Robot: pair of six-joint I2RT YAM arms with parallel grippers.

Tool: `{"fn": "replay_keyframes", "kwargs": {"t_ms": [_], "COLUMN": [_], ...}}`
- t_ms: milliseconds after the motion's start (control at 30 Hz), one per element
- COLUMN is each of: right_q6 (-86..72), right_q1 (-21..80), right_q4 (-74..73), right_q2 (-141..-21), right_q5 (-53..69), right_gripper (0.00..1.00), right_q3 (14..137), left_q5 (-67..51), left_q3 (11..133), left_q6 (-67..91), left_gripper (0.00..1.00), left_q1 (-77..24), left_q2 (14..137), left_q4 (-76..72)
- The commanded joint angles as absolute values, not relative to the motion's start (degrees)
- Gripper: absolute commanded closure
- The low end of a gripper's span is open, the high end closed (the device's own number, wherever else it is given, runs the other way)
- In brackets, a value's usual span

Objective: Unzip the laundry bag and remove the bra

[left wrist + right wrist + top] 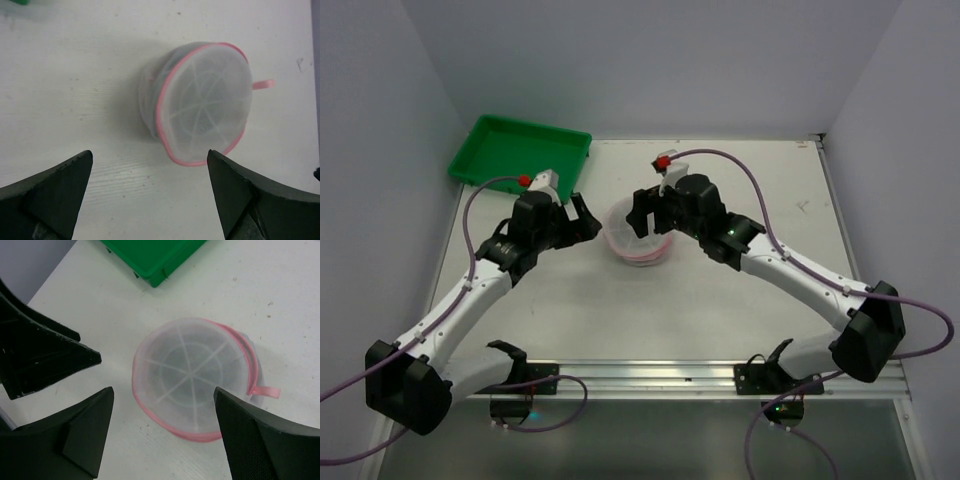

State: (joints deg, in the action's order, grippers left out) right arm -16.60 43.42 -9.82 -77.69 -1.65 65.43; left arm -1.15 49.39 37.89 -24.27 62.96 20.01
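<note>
The laundry bag (638, 240) is a round white mesh pouch with a pink zipper rim, sitting on the table between both arms. It shows in the left wrist view (202, 102) with a pink pull tab (263, 84) on its right side, and in the right wrist view (192, 380) with the tab (265, 391) at its right. My left gripper (592, 225) (150, 152) is open and empty, just left of the bag. My right gripper (642, 220) (163, 389) is open and empty, just above the bag. No bra can be made out through the mesh.
A green tray (520, 150) (150, 255) stands at the back left of the white table (720, 300). The left gripper's fingers (50, 355) show close at the left of the right wrist view. A metal rail (650, 375) runs along the near edge.
</note>
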Motion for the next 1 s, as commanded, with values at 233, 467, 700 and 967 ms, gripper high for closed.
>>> {"fn": "replay_keyframes", "kwargs": {"t_ms": [233, 467, 700, 967], "right_q6": [-16.69, -19.33, -21.71, -22.32], "right_q1": [55.28, 58.88, 59.06, 59.06], "right_q4": [-13.79, -19.77, -25.57, -26.89], "right_q2": [-98.58, -109.4, -114.51, -115.23], "right_q5": [-23.37, -32.78, -39.64, -39.64], "right_gripper": [0.21, 0.28, 0.42, 0.69], "right_q3": [82.87, 92.53, 97.47, 98.61], "left_q5": [5.62, 6.86, 3.69, 1.14], "left_q3": [46.67, 42.28, 42.19, 41.92], "left_q6": [31.04, 27.95, 27.16, 26.89], "left_gripper": [0.0, 0.0, 0.0, 0.0], "left_q1": [-11.0, -7.12, -6.07, -4.75], "left_q2": [63.46, 63.37, 63.55, 63.28], "left_q4": [27.25, 23.73, 23.12, 22.59]}}
